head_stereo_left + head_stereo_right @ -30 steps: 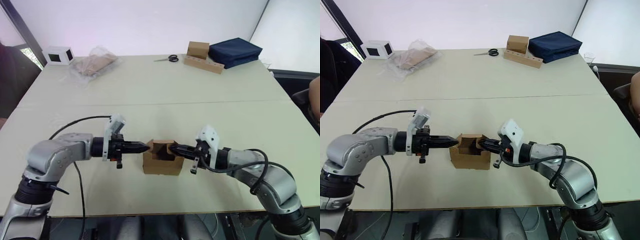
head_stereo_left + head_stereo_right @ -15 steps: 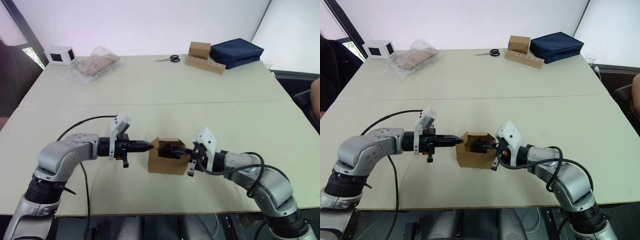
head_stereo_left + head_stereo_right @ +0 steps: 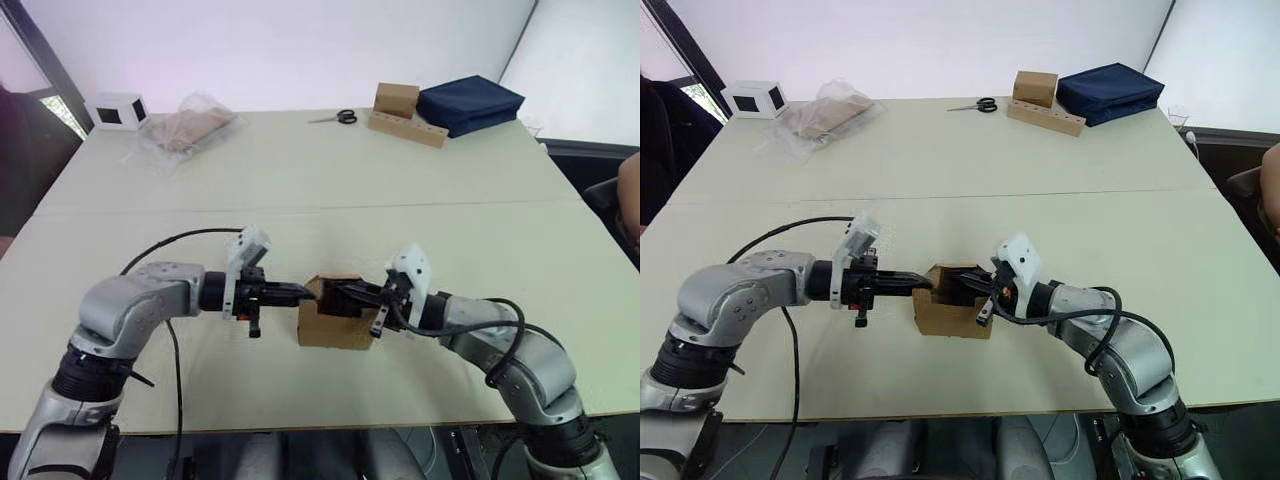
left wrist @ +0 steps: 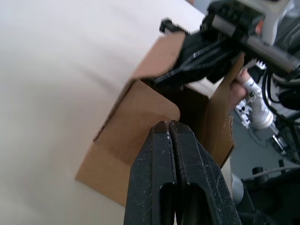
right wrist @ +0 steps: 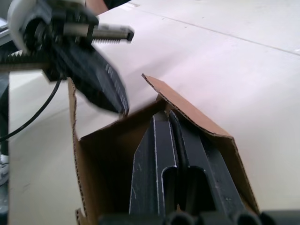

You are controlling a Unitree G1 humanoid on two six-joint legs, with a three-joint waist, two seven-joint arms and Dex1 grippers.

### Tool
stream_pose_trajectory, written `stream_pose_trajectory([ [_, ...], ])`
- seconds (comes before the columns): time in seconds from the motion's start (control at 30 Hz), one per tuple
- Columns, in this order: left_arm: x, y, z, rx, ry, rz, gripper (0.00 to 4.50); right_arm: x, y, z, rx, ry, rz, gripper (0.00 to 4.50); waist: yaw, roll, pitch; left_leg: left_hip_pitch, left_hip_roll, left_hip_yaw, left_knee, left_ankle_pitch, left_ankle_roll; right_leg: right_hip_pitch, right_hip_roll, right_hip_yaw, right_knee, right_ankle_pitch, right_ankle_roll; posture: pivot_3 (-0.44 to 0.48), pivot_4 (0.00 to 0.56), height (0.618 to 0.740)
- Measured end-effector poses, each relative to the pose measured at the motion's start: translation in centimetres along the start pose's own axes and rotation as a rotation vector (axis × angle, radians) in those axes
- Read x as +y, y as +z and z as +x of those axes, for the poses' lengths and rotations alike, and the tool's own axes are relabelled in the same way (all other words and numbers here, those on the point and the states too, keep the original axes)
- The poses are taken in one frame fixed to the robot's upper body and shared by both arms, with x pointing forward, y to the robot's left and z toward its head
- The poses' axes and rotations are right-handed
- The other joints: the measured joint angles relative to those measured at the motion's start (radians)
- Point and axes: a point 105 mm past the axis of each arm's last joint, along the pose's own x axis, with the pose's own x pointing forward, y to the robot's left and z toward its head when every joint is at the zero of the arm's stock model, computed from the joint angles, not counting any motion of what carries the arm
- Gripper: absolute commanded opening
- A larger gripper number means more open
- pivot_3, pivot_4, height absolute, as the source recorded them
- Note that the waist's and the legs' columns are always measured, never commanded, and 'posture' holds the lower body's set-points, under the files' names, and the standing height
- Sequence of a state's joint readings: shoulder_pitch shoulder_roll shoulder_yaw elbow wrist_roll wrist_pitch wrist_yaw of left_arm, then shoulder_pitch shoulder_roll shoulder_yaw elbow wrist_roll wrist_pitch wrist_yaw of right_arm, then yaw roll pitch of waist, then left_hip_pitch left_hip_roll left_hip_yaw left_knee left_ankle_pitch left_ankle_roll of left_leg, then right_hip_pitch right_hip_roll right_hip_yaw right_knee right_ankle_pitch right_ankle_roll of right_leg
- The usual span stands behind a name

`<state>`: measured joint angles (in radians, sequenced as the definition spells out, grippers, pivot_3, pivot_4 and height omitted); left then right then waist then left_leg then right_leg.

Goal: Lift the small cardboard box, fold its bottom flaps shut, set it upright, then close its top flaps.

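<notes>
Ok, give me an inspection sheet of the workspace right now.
Surface: pale table, seam across the middle.
Job's things: small cardboard box resting on the table, top flaps open.
Clutter: scissors, navy bag, brown box on a strip, plastic bag, white cube box, all at the far edge.
Grippers: left gripper shut at the box's edge; right gripper shut, reaching inside.
Cables: black cable looping from the left arm.
Surroundings: white wall.

A pale beige table [image 3: 300, 170] with a seam across its middle carries several things along its far edge. At the far left corner stands a white cube box with a dark window [image 3: 116, 109], and beside it lies a crinkled clear plastic bag [image 3: 188, 126]. Toward the far right lie black-handled scissors [image 3: 340, 117], a brown box on a long cardboard strip [image 3: 398, 101], and a folded navy fabric bag [image 3: 470, 102].
</notes>
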<state>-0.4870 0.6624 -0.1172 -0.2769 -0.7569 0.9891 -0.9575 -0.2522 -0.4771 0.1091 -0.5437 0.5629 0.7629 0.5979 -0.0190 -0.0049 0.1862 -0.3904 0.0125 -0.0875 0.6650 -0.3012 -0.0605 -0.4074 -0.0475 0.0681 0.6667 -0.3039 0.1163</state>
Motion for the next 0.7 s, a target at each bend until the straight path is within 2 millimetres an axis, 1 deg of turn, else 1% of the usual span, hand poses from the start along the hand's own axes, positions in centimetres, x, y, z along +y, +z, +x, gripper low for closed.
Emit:
stream_pose_trajectory([
  [0.2,0.6,-0.3,0.9,-0.014,0.017,-0.008,0.02,-0.1,0.0,-0.1,0.003,-0.004,-0.004,0.00,0.000,0.000,0.000,0.000,0.000,0.000,0.000,0.000,0.000,0.000,0.000,0.000,0.000,0.000,0.000,0.000,0.150,0.740],
  [0.47,0.9,-0.3,0.7,-0.013,0.039,0.006,0.02,-0.4,-2.1,-2.0,0.093,-0.016,0.047,0.00,0.000,0.000,0.000,0.000,0.000,0.000,0.000,0.000,0.000,0.000,0.000,0.000,0.000,0.000,0.000,0.000,0.150,0.740],
  [0.7,1.0,-0.4,0.7,-0.008,0.039,0.028,0.02,-0.4,-2.2,-1.8,0.093,-0.017,0.032,0.00,0.001,0.000,0.000,0.000,0.000,0.000,0.000,0.000,0.000,0.000,0.000,0.000,0.000,0.000,0.000,0.000,0.150,0.740],
])
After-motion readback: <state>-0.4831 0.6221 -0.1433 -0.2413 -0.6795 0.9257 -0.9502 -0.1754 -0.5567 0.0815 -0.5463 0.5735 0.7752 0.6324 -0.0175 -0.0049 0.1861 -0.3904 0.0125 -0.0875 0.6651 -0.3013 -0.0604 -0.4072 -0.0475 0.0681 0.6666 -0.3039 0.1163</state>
